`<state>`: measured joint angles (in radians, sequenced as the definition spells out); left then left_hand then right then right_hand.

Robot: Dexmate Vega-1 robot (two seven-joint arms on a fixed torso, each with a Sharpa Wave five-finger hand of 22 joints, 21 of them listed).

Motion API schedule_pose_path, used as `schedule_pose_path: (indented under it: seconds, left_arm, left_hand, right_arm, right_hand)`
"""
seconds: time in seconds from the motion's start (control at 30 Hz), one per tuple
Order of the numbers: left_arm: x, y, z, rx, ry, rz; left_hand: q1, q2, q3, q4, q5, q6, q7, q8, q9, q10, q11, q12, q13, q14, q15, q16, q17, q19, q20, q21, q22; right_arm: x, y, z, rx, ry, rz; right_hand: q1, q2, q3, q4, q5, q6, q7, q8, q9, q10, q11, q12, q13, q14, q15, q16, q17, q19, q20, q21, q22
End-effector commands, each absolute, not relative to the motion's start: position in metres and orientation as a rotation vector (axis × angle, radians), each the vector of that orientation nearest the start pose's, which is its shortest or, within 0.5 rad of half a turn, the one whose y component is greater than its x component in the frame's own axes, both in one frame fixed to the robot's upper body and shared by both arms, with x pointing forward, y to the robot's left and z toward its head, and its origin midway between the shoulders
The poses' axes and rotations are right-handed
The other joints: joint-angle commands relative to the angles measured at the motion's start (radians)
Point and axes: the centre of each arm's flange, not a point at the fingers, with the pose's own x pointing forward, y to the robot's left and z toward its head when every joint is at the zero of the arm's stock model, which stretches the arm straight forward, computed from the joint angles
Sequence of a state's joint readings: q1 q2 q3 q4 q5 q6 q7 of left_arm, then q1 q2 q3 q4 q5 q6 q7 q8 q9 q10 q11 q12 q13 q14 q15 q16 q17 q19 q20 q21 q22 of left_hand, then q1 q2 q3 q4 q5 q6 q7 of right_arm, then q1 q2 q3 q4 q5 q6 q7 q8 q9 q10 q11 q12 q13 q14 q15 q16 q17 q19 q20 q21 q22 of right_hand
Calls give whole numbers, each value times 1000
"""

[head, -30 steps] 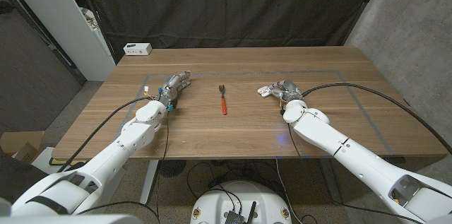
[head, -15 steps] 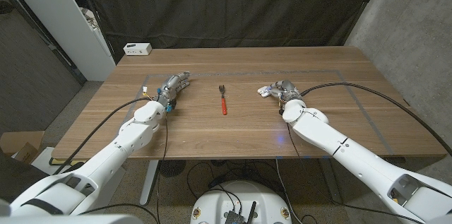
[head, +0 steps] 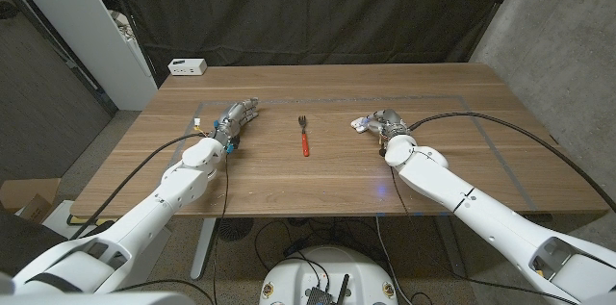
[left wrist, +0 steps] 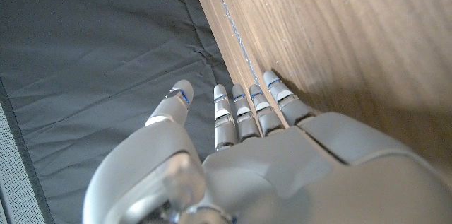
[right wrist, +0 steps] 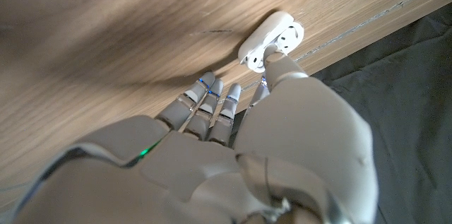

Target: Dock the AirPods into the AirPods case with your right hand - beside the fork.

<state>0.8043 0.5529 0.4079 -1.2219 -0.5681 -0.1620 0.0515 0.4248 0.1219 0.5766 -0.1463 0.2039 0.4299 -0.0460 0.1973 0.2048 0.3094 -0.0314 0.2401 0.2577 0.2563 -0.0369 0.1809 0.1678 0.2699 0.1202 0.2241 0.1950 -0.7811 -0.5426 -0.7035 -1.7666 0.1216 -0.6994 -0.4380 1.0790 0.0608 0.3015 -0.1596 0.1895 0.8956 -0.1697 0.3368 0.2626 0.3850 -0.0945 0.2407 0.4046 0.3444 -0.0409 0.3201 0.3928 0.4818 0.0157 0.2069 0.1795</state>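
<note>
— Reaching with our right hand (head: 385, 122), we touch the open white AirPods case (right wrist: 270, 37) on the counter (head: 337, 170), right of the fork (head: 303, 136); whether it grips, we cannot tell.

— Our left hand (head: 236, 115) waits released; we should steady the case and seat each bud gently.

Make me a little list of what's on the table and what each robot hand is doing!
table: wooden
fork: red handle, lying between the two hands
AirPods case: white, open, lying on the table at the right hand's fingertips
right hand: one finger touching the case
left hand: fingers straight, holding nothing
white box: far left corner
</note>
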Motion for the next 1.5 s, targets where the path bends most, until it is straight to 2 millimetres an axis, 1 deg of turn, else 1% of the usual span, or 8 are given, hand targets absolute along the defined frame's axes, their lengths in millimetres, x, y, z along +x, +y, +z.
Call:
schedule_pose_path:
  seconds: [0.03,0.27,0.37,0.57,0.73,1.1,1.13,1.5]
  left_arm:
    - [669,320,-63,95,-415,-68]
    - [666,318,-65,110,-410,-68]
    - [666,318,-65,116,-414,-75]
    - [665,317,-65,125,-412,-77]
    - [664,319,-65,130,-415,-81]
    - [665,321,-60,150,-432,-96]
    - [665,321,-59,152,-432,-98]
    - [670,318,-53,166,-438,-109]
  left_hand:
    - [-7,2,-6,1,9,1,11,2,1,-4,-3,-3,2,-5,-6,-2,3,-14,23,0,1]
    - [-8,2,-7,1,9,2,12,2,1,-6,-3,-4,2,-5,-6,-2,3,-15,23,0,1]
    - [-9,2,-7,2,9,0,11,2,1,-6,-3,-4,2,-6,-6,-2,3,-15,23,0,1]
    - [-10,1,-8,2,9,1,10,2,1,-5,-3,-4,2,-6,-6,-1,3,-15,23,0,1]
    - [-11,1,-8,2,9,1,10,2,1,-7,-3,-5,2,-8,-7,-2,3,-17,24,-1,1]
    - [-12,2,-8,2,10,2,6,2,1,-7,-2,-5,2,-8,-7,-1,3,-17,25,-1,1]
    - [-12,2,-8,2,10,2,6,2,1,-7,-2,-5,2,-8,-8,-1,3,-17,25,-1,1]
    - [-10,3,-7,0,10,5,2,3,1,-4,-3,-3,1,-6,-10,0,3,-17,24,0,1]
  right_arm:
    - [626,-154,-63,-747,-189,-32]
    - [624,-151,-62,-769,-186,-19]
    - [622,-149,-62,-771,-189,-11]
    - [621,-143,-60,-777,-195,8]
    - [619,-142,-58,-775,-202,13]
    - [597,-151,-57,-815,-209,-36]
    - [595,-151,-58,-815,-207,-45]
    - [590,-162,-74,-789,-242,-129]
  right_hand:
    - [10,-1,-5,3,-3,5,-7,-5,2,-34,2,-14,0,-32,-124,-14,0,-15,2,1,4]
    - [-1,2,-12,11,-4,13,-9,-7,0,-55,0,-22,-3,-57,-115,-22,2,-29,10,-2,4]
    - [-16,1,-17,18,-6,15,-10,-10,-2,-60,13,-24,-5,-63,-104,-25,2,-34,16,-3,4]
    - [-33,-2,-23,24,-7,19,-9,-13,-5,-69,17,-27,-7,-73,-100,-31,1,-40,21,-4,4]
    - [-46,-2,-27,28,-8,6,-12,-25,-10,-77,16,-29,-9,-82,-96,-36,0,-49,25,-6,4]
    - [-57,-21,-28,20,-6,-76,-11,-72,-19,-104,34,-36,-14,-96,-88,-52,-7,-58,32,-6,4]
    - [-59,-25,-28,19,-5,-90,-2,-80,-20,-105,35,-36,-14,-96,-86,-53,-8,-59,32,-5,4]
    - [-47,-30,-20,7,0,-104,-4,-86,-15,-96,33,-29,-15,-73,-93,-51,-14,-42,23,3,4]
